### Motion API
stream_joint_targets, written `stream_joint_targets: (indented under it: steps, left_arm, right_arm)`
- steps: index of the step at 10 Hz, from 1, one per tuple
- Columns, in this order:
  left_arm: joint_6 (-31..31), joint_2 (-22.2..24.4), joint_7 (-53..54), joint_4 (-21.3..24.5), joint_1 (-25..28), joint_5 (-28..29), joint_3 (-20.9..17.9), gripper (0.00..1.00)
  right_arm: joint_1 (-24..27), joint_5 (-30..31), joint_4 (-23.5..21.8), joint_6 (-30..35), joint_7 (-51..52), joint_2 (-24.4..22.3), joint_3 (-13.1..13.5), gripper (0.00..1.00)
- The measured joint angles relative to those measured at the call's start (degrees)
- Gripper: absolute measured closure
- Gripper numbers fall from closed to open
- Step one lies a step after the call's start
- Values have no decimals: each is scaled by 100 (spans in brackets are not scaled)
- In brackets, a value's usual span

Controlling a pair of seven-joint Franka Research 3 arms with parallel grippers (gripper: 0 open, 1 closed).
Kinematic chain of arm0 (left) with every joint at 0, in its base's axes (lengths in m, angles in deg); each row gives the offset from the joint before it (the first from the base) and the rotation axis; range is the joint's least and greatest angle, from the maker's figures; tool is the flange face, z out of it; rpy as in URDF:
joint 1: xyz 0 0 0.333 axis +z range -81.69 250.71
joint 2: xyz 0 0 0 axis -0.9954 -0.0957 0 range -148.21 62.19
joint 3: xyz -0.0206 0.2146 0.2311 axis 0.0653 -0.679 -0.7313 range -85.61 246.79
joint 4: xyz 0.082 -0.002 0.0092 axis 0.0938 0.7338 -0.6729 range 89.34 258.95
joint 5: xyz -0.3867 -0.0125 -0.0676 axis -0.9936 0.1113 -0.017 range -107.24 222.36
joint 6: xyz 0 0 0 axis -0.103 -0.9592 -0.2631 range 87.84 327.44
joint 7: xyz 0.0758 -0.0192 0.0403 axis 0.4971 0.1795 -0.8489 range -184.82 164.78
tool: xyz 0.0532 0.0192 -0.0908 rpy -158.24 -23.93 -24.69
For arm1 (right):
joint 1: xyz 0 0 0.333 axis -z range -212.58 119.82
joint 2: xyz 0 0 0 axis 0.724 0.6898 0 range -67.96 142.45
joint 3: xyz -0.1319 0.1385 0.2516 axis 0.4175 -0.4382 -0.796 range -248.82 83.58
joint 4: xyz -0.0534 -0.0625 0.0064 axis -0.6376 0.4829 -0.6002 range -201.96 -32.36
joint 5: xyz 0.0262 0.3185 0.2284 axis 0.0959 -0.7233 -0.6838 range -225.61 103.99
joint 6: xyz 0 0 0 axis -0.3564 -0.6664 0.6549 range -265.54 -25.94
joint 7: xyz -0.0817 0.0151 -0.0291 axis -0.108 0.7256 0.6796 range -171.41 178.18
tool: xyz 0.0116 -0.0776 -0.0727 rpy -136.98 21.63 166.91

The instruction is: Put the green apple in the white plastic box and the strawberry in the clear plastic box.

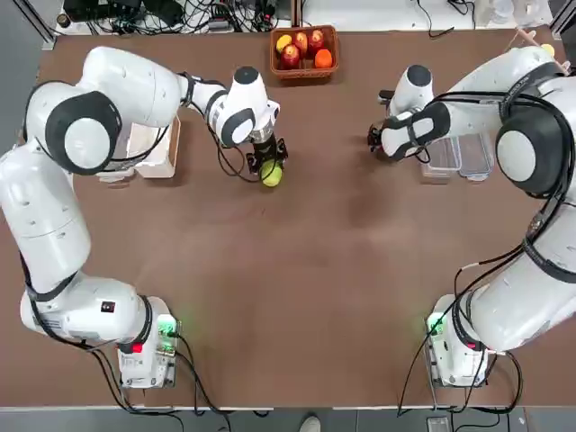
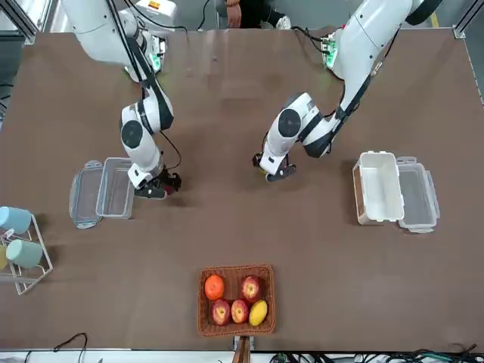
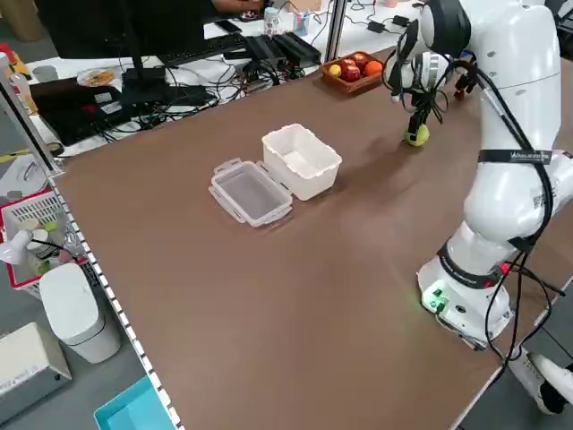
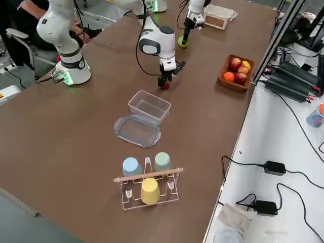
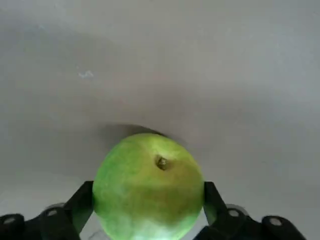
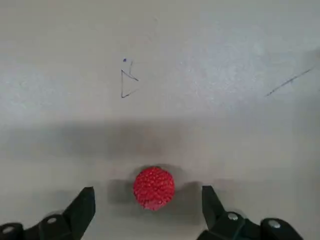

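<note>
The green apple (image 5: 148, 182) rests on the brown table, and both fingers of my left gripper (image 1: 267, 160) stand open at its sides. In the top view the apple (image 1: 271, 174) lies at mid-table, right of the white plastic box (image 1: 155, 148). The strawberry (image 6: 154, 187) sits on the table between the spread fingers of my right gripper (image 6: 148, 201), with a gap on each side. That gripper (image 2: 160, 186) hovers low beside the clear plastic box (image 2: 115, 187), which stands open.
A wicker basket (image 1: 305, 50) of red, orange and yellow fruit stands at the far edge. A translucent lid (image 2: 420, 193) lies beside the white box, a clear lid (image 2: 83, 193) beside the clear box. A cup rack (image 4: 147, 182) stands at the robot's right end.
</note>
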Motion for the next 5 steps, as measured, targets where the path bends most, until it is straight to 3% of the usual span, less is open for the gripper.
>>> stream_joint_targets:
  steps: [1,2,3,4,5]
  left_arm:
    - [-24,0,-8,-7,1,0,1,11]
    - [-119,2,-12,-34,17,0,3,11]
    - [-376,32,-13,-95,87,1,2,11]
    - [-746,174,-15,-181,316,-13,80,11]
    - [-1310,423,33,-329,827,-93,409,11]
  right_arm:
    - [-3,0,-6,-29,0,15,0,7]
    - [-4,0,-14,-44,0,24,0,17]
    - [-5,0,-23,-46,0,28,0,35]
    - [-7,0,-30,-53,0,29,0,42]
    - [-11,0,-33,-66,0,30,0,48]
